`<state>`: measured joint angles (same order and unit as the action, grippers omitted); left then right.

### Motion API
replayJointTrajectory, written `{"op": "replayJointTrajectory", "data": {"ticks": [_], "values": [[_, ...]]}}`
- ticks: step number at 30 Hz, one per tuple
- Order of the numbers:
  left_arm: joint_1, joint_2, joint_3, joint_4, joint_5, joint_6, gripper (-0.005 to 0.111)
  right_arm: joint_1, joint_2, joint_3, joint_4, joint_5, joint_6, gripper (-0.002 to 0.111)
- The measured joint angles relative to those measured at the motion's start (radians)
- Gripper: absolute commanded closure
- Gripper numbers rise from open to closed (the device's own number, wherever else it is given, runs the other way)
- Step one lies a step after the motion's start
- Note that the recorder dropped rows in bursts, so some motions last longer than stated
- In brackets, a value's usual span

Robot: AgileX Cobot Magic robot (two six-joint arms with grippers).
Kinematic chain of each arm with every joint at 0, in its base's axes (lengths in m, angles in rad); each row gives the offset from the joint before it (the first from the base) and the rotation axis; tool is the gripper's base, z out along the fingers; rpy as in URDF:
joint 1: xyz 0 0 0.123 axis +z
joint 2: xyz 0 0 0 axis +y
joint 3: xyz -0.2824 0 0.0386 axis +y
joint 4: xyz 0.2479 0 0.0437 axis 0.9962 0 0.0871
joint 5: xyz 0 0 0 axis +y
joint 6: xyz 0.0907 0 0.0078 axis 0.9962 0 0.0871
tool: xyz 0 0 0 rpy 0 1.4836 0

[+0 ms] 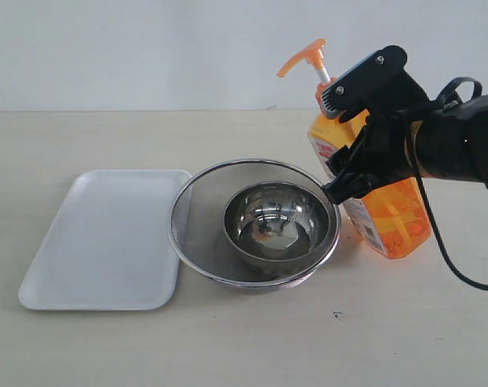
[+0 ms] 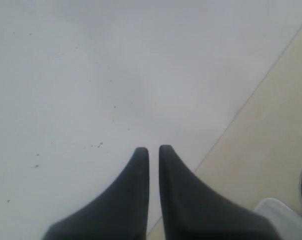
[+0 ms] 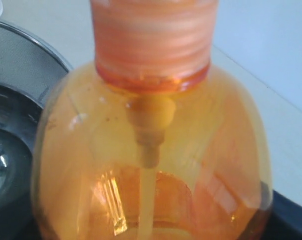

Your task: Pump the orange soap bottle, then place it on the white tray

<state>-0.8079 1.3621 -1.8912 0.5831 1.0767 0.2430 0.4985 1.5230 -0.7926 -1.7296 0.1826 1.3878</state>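
The orange soap bottle (image 1: 398, 211) stands tilted at the right of the table, next to the strainer, with its pump head (image 1: 306, 59) up and the spout pointing left. My right gripper (image 1: 350, 133) is shut on the bottle's upper body, one finger near the neck and one lower down. The bottle (image 3: 151, 150) fills the right wrist view and hides those fingers. Whether its base touches the table I cannot tell. The white tray (image 1: 106, 234) lies flat on the left. In the left wrist view my left gripper (image 2: 154, 150) is shut on nothing above a white surface.
A round steel mesh strainer (image 1: 197, 211) with a steel bowl (image 1: 280, 222) inside sits between tray and bottle, close to both. The strainer's rim (image 3: 21, 55) shows beside the bottle in the right wrist view. A black cable (image 1: 437, 234) hangs from the right arm.
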Motion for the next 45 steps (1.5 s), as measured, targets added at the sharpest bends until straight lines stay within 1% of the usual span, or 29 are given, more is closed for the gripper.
{"op": "replayJointTrajectory", "data": {"ticks": [7,12,16,18,21,23,26,35,40,45], "values": [[0.000,-0.101,0.068,0.059,0.061,-0.048,0.102,0.000,0.000,0.000,0.002,0.003,0.000,0.108],[0.000,-0.248,0.230,0.122,0.073,-0.139,0.102,0.000,0.000,0.000,0.002,0.003,0.000,0.108],[0.000,-0.369,0.330,0.158,0.073,-0.218,0.102,0.000,0.000,0.000,0.002,0.004,0.000,0.108],[0.000,-0.421,0.374,0.175,0.089,-0.253,0.102,0.000,0.000,0.000,0.002,0.003,0.000,0.108],[0.000,-0.498,0.457,0.251,0.137,-0.305,0.102,0.000,0.000,0.000,0.004,0.005,0.000,0.108],[0.000,-0.532,0.496,0.273,0.145,-0.335,0.102,0.000,0.000,0.000,0.004,0.008,0.000,0.108],[0.000,-0.583,0.526,0.312,0.145,-0.382,0.102,0.000,0.000,0.000,0.004,0.021,0.001,0.108],[0.000,-0.682,0.535,0.416,0.145,-0.439,0.102,0.000,0.000,0.000,0.010,0.035,0.012,0.108],[0.000,-0.707,0.584,0.495,0.145,-0.470,0.102,0.000,0.000,0.000,0.010,0.035,0.038,0.108],[0.000,-0.715,0.620,0.537,0.145,-0.488,0.102,0.000,0.000,0.000,0.010,0.043,0.056,0.108]]}}
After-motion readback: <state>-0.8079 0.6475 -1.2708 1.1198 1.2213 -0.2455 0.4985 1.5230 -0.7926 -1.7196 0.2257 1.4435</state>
